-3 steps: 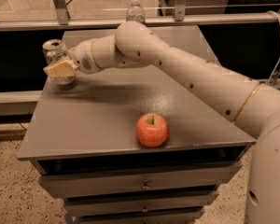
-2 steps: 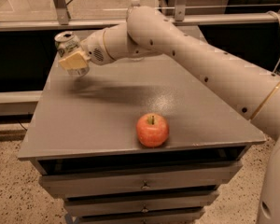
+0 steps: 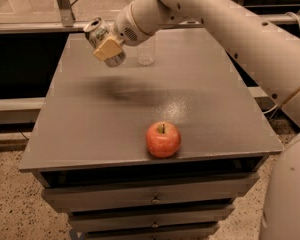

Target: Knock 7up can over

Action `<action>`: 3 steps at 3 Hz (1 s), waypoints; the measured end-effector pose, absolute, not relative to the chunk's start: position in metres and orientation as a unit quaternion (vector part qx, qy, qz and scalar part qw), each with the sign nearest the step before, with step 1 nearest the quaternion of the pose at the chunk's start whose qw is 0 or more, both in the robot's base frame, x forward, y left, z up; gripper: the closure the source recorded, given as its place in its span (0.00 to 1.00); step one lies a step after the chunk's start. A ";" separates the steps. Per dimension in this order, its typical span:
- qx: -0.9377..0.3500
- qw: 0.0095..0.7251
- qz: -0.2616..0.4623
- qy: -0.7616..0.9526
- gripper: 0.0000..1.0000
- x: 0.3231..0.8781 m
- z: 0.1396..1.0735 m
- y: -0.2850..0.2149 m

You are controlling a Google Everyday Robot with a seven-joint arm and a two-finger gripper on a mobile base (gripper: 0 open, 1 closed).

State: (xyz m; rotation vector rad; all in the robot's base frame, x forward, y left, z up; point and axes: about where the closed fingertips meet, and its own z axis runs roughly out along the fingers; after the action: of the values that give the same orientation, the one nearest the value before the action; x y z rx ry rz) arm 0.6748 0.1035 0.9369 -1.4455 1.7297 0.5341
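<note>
The 7up can (image 3: 97, 31) is a small silver-white can with green markings. It is tilted, silver top toward the upper left, and is held above the far left part of the grey table (image 3: 90, 134). My gripper (image 3: 107, 46) is shut on the can's middle, and a tan finger pad (image 3: 108, 49) covers part of the can's side. The can's shadow falls on the tabletop below and to the right of it.
A red apple (image 3: 163, 139) sits near the table's front edge. A clear plastic water bottle (image 3: 146, 52) stands at the back, just right of the gripper. My white arm (image 3: 225, 19) spans the upper right. Drawers sit below the tabletop.
The gripper has carried the can from the far left edge rightward over the table. The can is now more tilted. The apple has not moved.
</note>
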 end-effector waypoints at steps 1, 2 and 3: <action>-0.663 0.312 0.181 0.656 1.00 0.650 0.913 0.091; -0.726 0.226 0.189 0.621 1.00 0.614 0.886 0.087; -0.772 0.123 0.192 0.593 0.84 0.577 0.855 0.078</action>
State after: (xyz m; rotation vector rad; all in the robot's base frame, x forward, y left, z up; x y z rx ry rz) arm 0.5771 0.0785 0.8553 -2.2529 1.7282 0.5612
